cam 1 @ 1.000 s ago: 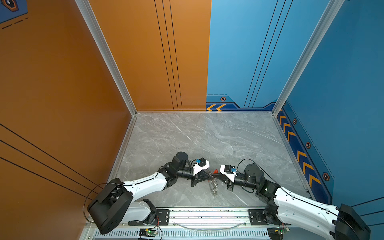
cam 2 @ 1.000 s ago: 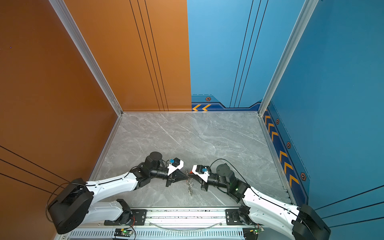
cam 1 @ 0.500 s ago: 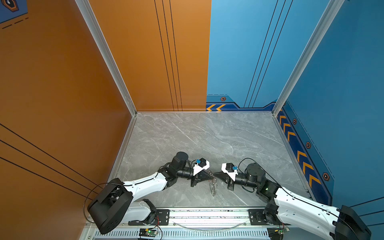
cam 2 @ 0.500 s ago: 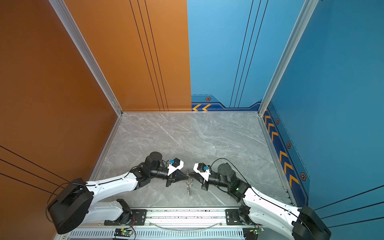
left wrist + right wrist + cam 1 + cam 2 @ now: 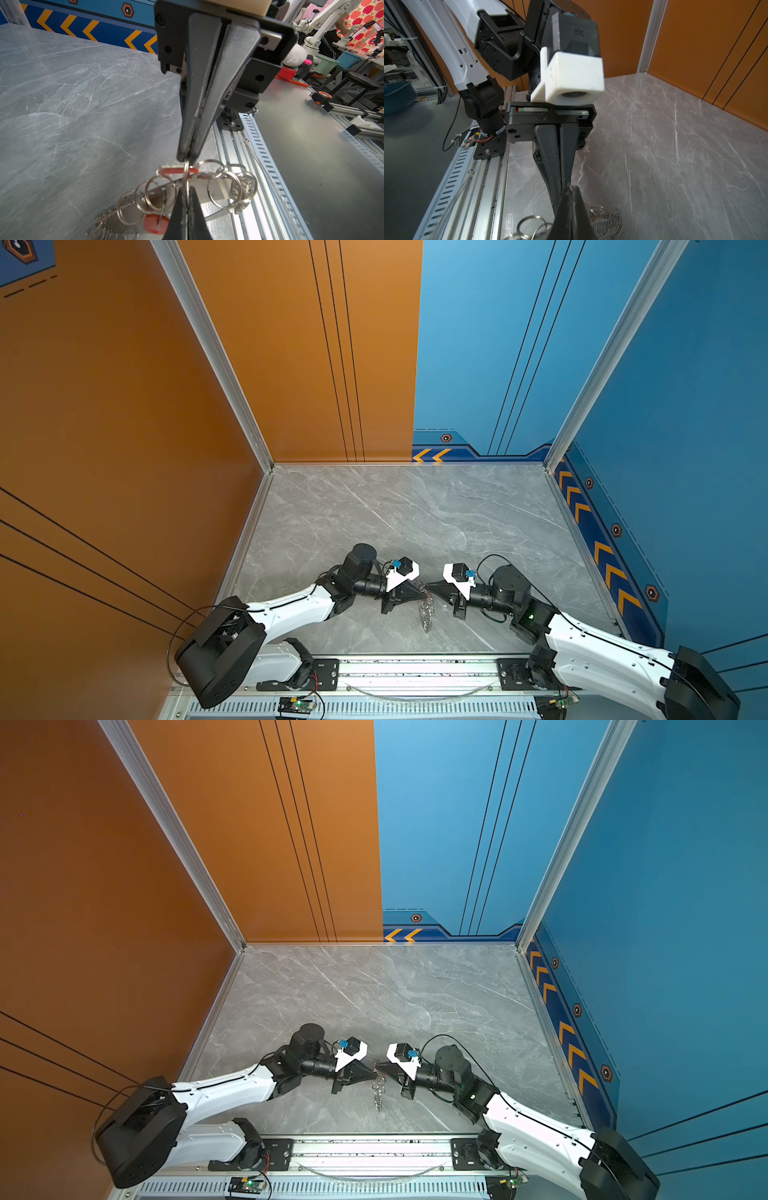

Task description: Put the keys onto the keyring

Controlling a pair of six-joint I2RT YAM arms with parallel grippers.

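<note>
Marble table point(image 5: 374, 510), near edge: tips meeting.
Left end effector point(image 5: 423, 593) and right end effector point(image 5: 429, 588) both pinch the keyring point(image 5: 427, 612); a single ring sits between their tips.

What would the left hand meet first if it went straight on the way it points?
The right hand, pointing back at the left hand nearly tip to tip; only one pinched ring of the keyring sits between them.

Silver keyring point(image 5: 243, 187); orange-red-tagged keys point(image 5: 155, 224); grey veined table point(image 5: 83, 104).
</note>
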